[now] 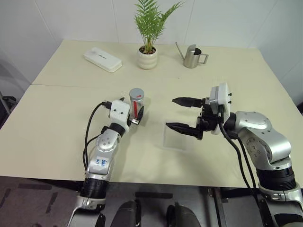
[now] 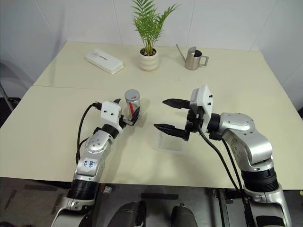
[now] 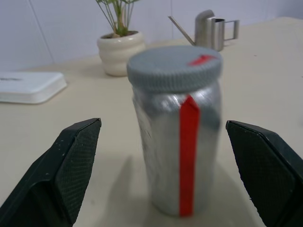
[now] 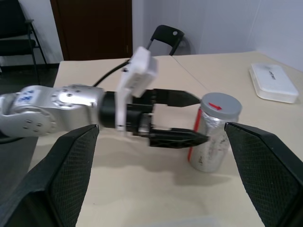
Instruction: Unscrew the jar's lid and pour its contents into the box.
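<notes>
The jar hides its contents behind metal walls and the closed lid. The clear box is faint on the surface — its rim is hard to trace, partly under the right gripper's fingers.

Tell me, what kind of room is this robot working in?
Probably an office or lab room made up as a test bench: a plain cream table against white walls, a potted plant, a steel watering jug, and a dark door with chairs.

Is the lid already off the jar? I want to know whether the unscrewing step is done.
No, the grey lid sits on top of the upright jar, between the open left tool's fingers.
</notes>
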`<state>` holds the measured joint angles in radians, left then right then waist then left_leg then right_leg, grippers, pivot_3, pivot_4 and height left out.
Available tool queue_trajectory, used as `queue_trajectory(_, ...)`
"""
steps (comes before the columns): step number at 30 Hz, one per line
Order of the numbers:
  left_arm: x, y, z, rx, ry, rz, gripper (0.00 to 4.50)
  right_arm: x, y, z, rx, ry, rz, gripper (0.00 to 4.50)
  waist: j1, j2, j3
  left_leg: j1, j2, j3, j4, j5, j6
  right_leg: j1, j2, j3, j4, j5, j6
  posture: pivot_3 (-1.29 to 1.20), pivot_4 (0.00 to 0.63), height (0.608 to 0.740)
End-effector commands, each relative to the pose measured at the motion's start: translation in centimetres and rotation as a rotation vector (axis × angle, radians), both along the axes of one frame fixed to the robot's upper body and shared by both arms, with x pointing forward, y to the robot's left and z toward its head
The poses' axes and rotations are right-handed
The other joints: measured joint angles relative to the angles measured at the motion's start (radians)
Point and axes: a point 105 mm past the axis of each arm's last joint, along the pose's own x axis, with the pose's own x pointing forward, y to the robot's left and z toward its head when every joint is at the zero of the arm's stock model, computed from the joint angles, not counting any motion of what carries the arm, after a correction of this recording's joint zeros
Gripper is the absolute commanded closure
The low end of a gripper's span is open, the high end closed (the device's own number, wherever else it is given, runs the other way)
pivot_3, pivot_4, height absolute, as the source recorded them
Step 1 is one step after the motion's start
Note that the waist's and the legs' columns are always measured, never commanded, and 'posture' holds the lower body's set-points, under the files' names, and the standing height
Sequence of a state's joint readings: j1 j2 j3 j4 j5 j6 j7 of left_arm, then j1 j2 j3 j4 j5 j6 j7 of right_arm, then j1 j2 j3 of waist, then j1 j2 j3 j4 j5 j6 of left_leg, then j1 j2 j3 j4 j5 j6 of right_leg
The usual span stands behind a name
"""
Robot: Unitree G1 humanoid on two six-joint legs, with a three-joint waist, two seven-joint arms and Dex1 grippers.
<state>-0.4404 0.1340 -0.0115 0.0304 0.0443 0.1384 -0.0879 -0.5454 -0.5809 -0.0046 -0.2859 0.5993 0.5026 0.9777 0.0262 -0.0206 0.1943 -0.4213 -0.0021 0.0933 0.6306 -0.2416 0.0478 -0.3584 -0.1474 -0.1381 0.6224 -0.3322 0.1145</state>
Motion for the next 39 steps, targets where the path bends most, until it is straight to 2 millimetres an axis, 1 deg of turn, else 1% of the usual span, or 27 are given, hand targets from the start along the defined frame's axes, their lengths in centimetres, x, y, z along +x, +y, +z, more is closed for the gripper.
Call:
queue_trajectory(1,0.7,-1.4,0.9,-0.008,-0.043,0.005,0.00,-1.0,0.6,1.2,0.036,-0.049,0.029,0.02,0.000,0.000,0.000,0.000,0.000,0.000,0.000,0.000,0.000,0.000,0.000,0.000,0.000,0.000,0.001,0.00,0.150,0.740)
queue_trajectory(3,1.0,-2.3,0.7,-0.015,-0.037,-0.006,0.00,-1.2,0.8,1.2,0.045,-0.047,0.033,0.02,0.002,0.000,0.000,0.000,-0.001,0.000,0.000,0.000,0.001,0.000,0.000,0.000,0.000,0.001,0.001,0.00,0.150,0.740)
queue_trajectory(7,1.2,-3.3,0.2,-0.015,-0.030,-0.010,0.00,-1.3,1.1,1.2,0.059,-0.047,0.030,0.02,0.001,0.000,0.000,0.000,-0.001,0.000,0.000,0.000,0.001,0.000,0.000,0.000,-0.001,0.001,0.002,0.00,0.150,0.740)
queue_trajectory(12,1.3,-3.3,0.3,-0.016,-0.040,-0.003,0.00,-1.2,1.0,1.2,0.068,-0.049,0.018,0.02,-0.001,0.000,0.000,0.000,-0.001,0.000,0.000,0.000,0.001,0.000,0.000,0.000,-0.001,0.001,0.002,0.00,0.150,0.740)
queue_trajectory(13,1.4,-3.1,0.3,-0.022,-0.043,0.004,0.40,-1.1,1.0,1.2,0.069,-0.048,0.016,0.00,-0.001,0.000,0.000,0.000,-0.001,0.000,0.000,0.000,0.001,0.000,0.000,0.000,-0.001,0.001,0.002,0.00,0.150,0.740)
queue_trajectory(14,1.4,-3.0,0.4,-0.027,-0.044,0.009,0.59,-1.1,1.0,1.1,0.069,-0.047,0.015,0.00,-0.001,0.000,0.000,0.000,-0.001,0.000,0.000,0.000,0.001,0.000,0.000,0.000,-0.001,0.001,0.002,0.00,0.150,0.740)
queue_trajectory(17,1.5,-2.7,0.3,-0.030,-0.045,0.010,1.50,-1.1,0.9,0.9,0.073,-0.042,0.008,0.00,-0.001,0.000,0.000,0.000,-0.001,0.000,0.001,0.000,0.001,0.000,-0.001,0.000,-0.001,0.001,0.002,0.00,0.150,0.740)
queue_trajectory(20,1.4,-2.7,0.4,-0.034,-0.050,0.000,2.50,-1.0,0.8,0.8,0.079,-0.036,-0.003,0.00,0.000,0.000,0.000,0.000,-0.001,0.000,0.001,0.000,0.001,0.000,-0.001,0.000,-0.001,0.001,0.002,0.00,0.150,0.740)
queue_trajectory(21,1.5,-2.6,0.4,-0.034,-0.051,-0.004,2.64,-0.9,0.8,0.6,0.081,-0.033,-0.007,0.00,0.000,0.000,0.000,0.000,-0.001,0.000,0.001,0.000,0.001,0.000,-0.001,0.000,-0.001,0.001,0.002,0.00,0.150,0.740)
queue_trajectory(24,1.5,-2.2,0.5,-0.042,-0.056,-0.018,2.64,-0.9,0.7,0.4,0.084,-0.025,-0.018,0.00,0.000,0.000,0.000,0.000,-0.001,0.000,0.001,0.000,0.001,0.000,-0.001,0.000,-0.001,0.001,0.002,0.00,0.150,0.740)
queue_trajectory(26,1.5,-1.7,0.9,-0.075,-0.066,-0.045,2.64,-0.9,0.6,0.2,0.085,-0.021,-0.025,0.00,0.000,0.000,0.000,0.000,-0.001,0.000,0.001,0.000,0.001,0.000,0.000,0.000,-0.001,0.001,0.002,0.00,0.150,0.740)
queue_trajectory(29,1.3,-0.4,2.2,-0.113,-0.097,-0.114,2.64,-0.9,0.5,0.1,0.084,-0.021,-0.035,0.00,-0.004,0.000,0.000,0.000,-0.001,0.000,0.001,0.000,0.001,0.000,0.000,-0.001,0.000,0.001,0.002,0.00,0.150,0.740)
queue_trajectory(32,0.8,0.8,3.2,-0.104,-0.118,-0.194,2.64,-0.9,0.6,0.2,0.078,-0.024,-0.036,0.00,-0.005,0.000,0.000,0.000,-0.001,0.000,0.001,0.000,0.001,0.000,0.000,-0.001,0.000,0.001,0.002,0.00,0.150,0.740)
queue_trajectory(34,-0.5,2.1,3.9,-0.050,-0.100,-0.363,2.64,-1.0,0.8,0.5,0.072,-0.022,-0.027,0.00,-0.005,0.000,0.000,0.000,-0.001,0.001,0.000,0.000,0.001,0.000,0.000,-0.001,0.000,0.001,0.002,0.00,0.150,0.740)
queue_trajectory(36,-1.8,2.8,4.2,-0.005,-0.066,-0.507,2.64,-1.1,1.0,0.8,0.062,-0.015,-0.024,0.00,-0.011,0.000,0.000,0.000,-0.001,0.001,0.000,0.000,0.001,-0.001,0.001,-0.002,0.000,0.001,0.002,0.00,0.150,0.740)
queue_trajectory(39,-3.6,3.2,4.0,0.073,0.003,-0.680,2.64,-0.9,2.1,1.9,0.059,0.026,-0.013,0.00,-0.023,0.000,0.000,0.000,-0.001,0.002,0.000,0.000,0.001,-0.001,0.002,-0.001,0.000,0.001,0.002,0.00,0.150,0.740)
